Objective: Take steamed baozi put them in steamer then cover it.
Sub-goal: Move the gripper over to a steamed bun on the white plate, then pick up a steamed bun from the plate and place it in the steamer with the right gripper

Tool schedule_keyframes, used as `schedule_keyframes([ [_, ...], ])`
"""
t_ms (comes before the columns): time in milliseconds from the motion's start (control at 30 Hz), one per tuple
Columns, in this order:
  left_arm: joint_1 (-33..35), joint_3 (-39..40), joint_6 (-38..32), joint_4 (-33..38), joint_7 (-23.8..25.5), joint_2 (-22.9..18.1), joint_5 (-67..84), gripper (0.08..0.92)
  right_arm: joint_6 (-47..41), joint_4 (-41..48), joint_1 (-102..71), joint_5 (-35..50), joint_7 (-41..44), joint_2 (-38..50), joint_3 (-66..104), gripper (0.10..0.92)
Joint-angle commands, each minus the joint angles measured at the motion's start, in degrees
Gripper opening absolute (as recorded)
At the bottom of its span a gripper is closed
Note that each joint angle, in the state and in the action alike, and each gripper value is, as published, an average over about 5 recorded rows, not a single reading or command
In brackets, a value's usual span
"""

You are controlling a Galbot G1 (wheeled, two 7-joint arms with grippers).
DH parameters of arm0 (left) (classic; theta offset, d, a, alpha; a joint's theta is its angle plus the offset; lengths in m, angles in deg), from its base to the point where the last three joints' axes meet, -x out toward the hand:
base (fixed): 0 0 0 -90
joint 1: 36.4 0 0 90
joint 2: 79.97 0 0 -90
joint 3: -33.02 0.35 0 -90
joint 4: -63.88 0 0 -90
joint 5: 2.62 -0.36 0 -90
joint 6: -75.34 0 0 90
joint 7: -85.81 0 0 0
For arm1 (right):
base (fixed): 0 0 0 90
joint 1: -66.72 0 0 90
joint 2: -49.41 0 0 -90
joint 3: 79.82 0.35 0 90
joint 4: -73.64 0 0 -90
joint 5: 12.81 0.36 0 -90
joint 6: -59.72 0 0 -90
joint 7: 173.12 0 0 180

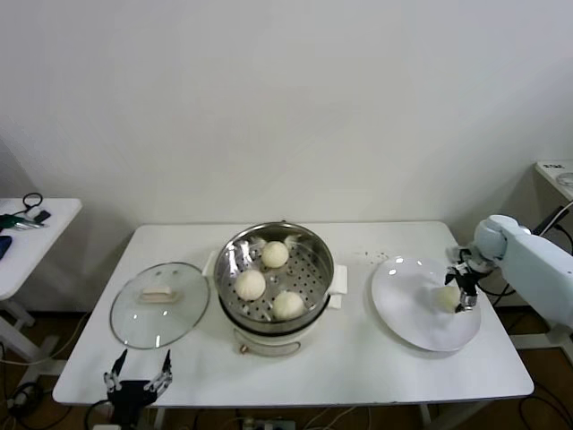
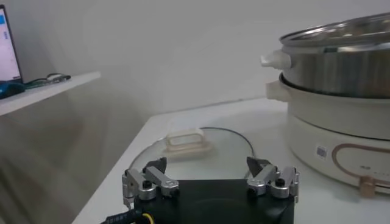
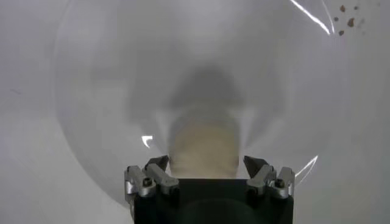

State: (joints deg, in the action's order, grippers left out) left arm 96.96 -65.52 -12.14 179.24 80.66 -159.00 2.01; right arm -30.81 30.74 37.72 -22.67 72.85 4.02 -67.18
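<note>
Head view: we see three steamed baozi in the steamer, the cover flat on the tabletop beside it. Our right gripper, jaws open, straddles the fourth bun on the white plate (no grip yet). Our left gripper waits near the cover, jaws open.

You're looking at a lab-style test room, not a real kitchen: a plain white folding surface against a bare white wall, loose cables on the floor, and a side table holding tools, with a lit screen nearby.
</note>
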Motion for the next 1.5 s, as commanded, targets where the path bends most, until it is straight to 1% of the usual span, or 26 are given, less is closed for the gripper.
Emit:
schedule_keyframes([
  [33,0.08,-0.12,-0.23,-0.25,-0.01,0.08,0.12,0.823,0.07,1.75,-0.06,-1.24,0.82,-1.52,-0.93,0.823],
  [167,0.07,-0.01,-0.29,-0.26,-0.01,0.01,0.12,0.823,0.06,1.92,0.27,-0.81,0.74,-1.52,-0.94,0.811],
  [467,0.2,0.1,-0.43,-0.13,-0.02,-0.16,0.04,0.823,-0.48,1.0,1.67,0.8,0.57,-0.76,-2.16,0.723],
  [667,0.5,0.02,-0.83,-0.18,0.01,-0.19,0.11,0.823,-2.97,-3.11,4.51,6.03,-0.05,1.31,-5.95,0.707],
  [833,0.79,0.34,-1.25,0.03,0.11,-0.29,0.13,0.823,-6.48,-7.78,13.68,15.56,-1.24,2.11,-14.43,0.704],
  [1000,0.73,1.1,-1.87,0.41,0.52,-0.42,0.35,0.823,-9.91,-12.25,26.48,26.36,-2.29,0.12,-25.83,0.705],
  [1267,0.86,2.87,-2.91,0.73,0.9,-1.18,0.33,0.823,-13.95,-17.6,44.12,44.13,-4.89,-7.46,-39.27,0.712],
  [1500,0.78,3.78,-3.28,1.63,0.94,-1.05,0.53,0.823,-16.27,-20.81,52.42,57.84,-7.23,-16.51,-47.33,0.712],
])
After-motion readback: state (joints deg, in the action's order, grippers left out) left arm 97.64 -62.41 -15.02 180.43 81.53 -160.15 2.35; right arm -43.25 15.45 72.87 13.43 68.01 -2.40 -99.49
